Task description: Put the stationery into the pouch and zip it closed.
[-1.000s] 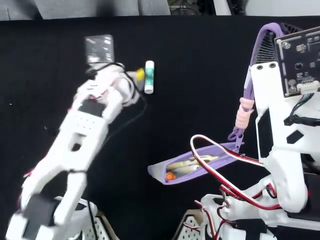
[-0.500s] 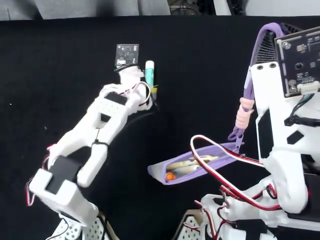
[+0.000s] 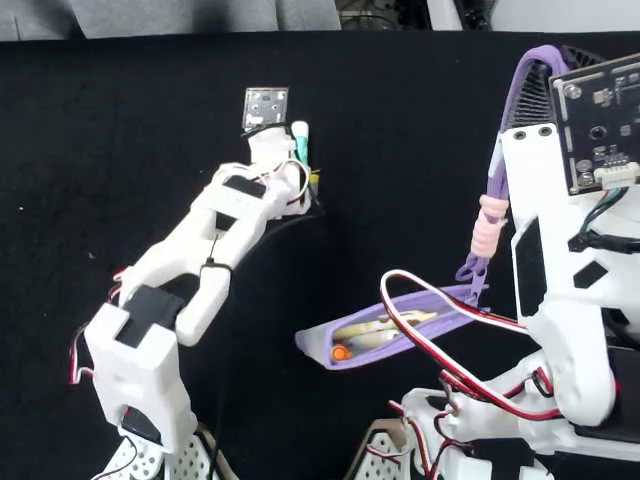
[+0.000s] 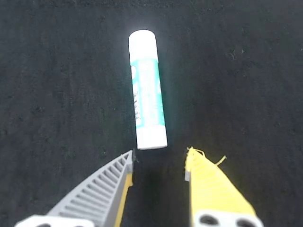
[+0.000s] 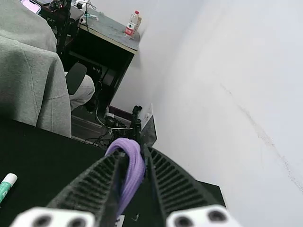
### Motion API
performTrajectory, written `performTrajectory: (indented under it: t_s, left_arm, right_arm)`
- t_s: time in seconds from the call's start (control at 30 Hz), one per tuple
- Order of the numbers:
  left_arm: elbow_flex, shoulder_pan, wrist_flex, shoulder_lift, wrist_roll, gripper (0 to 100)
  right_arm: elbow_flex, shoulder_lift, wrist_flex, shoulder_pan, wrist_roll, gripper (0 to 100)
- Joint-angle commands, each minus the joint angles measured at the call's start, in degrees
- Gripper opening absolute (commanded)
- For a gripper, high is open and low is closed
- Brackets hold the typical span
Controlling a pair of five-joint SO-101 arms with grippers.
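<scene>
One pincer (image 4: 160, 155) agape before glue stick (image 4: 147, 90)

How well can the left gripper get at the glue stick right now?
Probably yes, easily. The left gripper is open just short of the glue stick, which lies flat on the black table in line with the gap between its jaws; nothing is in the way.

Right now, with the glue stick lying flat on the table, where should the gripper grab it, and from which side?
Probably across the teal middle of the glue stick, from above along its length. It is a round tube lying flat, so its long sides offer parallel surfaces. The open left gripper lines up just off its flat end.
</scene>
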State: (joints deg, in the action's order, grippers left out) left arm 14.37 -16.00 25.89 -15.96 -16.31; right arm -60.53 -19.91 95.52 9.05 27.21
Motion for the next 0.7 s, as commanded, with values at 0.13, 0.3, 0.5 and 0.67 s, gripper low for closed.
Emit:
performTrajectory:
  t_s: [0.13,0.3,0.5,0.67]
  left_arm:
    - [-8.3,-0.2,-0.9,-4.5,-0.6,19]
    - [-12.8,-1.3,-0.9,-9.0,-0.7,19]
    - [-16.5,-2.9,-0.9,-11.8,-0.9,15]
    - [-18.1,-3.0,-0.9,-13.4,-0.8,9]
  right_arm:
    - [-1.5,0.3,0.1,-0.8,0.4,1.4]
    - [-1.5,0.3,0.1,-0.8,0.4,1.4]
    - [-1.5,0.3,0.1,-0.8,0.5,1.4]
    - [-1.5,0.3,0.1,-0.8,0.5,1.3]
